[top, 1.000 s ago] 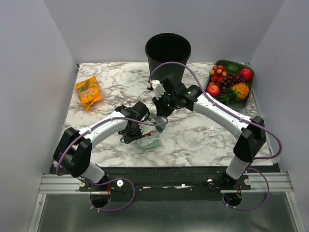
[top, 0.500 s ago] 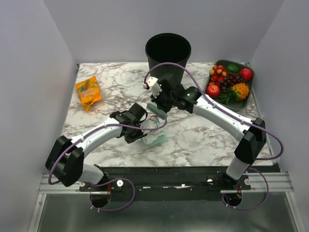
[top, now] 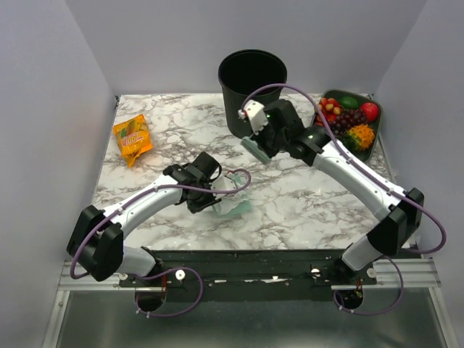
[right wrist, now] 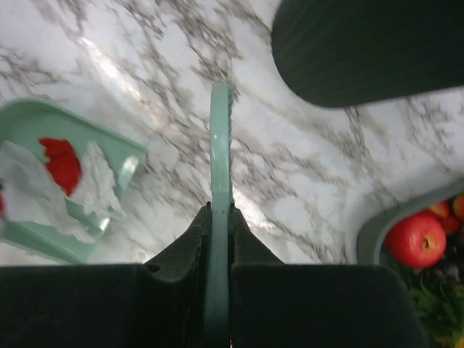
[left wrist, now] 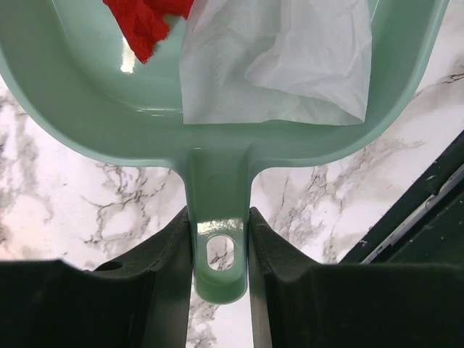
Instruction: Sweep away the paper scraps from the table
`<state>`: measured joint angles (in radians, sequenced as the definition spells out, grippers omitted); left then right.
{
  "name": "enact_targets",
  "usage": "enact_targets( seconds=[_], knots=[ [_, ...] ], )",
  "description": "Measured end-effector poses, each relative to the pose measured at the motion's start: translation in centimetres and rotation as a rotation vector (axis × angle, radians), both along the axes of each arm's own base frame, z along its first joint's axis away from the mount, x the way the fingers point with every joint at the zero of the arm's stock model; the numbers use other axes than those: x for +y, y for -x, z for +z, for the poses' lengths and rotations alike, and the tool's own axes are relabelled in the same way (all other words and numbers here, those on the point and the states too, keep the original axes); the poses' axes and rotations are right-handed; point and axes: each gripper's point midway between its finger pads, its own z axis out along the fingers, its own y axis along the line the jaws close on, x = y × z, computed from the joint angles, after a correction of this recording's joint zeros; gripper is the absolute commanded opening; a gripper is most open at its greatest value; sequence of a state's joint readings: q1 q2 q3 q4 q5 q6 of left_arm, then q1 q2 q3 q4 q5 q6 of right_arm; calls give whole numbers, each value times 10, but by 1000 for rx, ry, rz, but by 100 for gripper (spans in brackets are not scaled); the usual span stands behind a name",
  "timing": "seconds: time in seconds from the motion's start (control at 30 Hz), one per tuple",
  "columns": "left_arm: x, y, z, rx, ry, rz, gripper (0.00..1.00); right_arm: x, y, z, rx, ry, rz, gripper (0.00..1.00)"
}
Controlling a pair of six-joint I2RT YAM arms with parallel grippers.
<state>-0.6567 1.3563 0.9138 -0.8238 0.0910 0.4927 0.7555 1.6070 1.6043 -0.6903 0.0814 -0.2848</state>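
Top external: we're pulling right gripper, clamping flat teal plastic brush, clear; left gripper clamping mint plastic dustpan loaded with red paper scraps, dumping next.

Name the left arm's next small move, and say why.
Probably lift the mint-green plastic dustpan level and start carrying it toward the tall black plastic bin. The left pincer is shut on its handle, red paper scraps and a white tissue sheet already lie in the pan, and the right pincer holds its thin green sweeper clear of it.
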Motion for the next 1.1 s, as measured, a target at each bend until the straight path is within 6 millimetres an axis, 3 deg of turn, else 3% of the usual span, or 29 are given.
enact_targets(
  seconds=[0.23, 0.37, 0.5, 0.57, 0.77, 1.0, 1.1],
  knots=[
    [-24, -27, 55, -96, 81, -9, 0, -91, 6, -25, 116, -47, -201, 1],
    [-39, -40, 86, -137, 122, -25, 0, -125, 22, -46, 188, -51, -277, 1],
    [-60, -63, 121, -183, 167, -30, 0, -138, 34, -60, 240, -64, -312, 1],
    [-67, -71, 134, -198, 183, -29, 0, -141, 38, -60, 245, -78, -321, 0],
    [-100, -119, 198, -340, 275, 0, 0, -145, 42, -52, 249, -136, -335, 1],
    [-115, -161, 223, -414, 313, 78, 0, -147, 40, -50, 295, -219, -360, 1],
    [-111, -191, 234, -455, 326, 143, 0, -147, 41, -50, 312, -245, -362, 1]
  ],
)
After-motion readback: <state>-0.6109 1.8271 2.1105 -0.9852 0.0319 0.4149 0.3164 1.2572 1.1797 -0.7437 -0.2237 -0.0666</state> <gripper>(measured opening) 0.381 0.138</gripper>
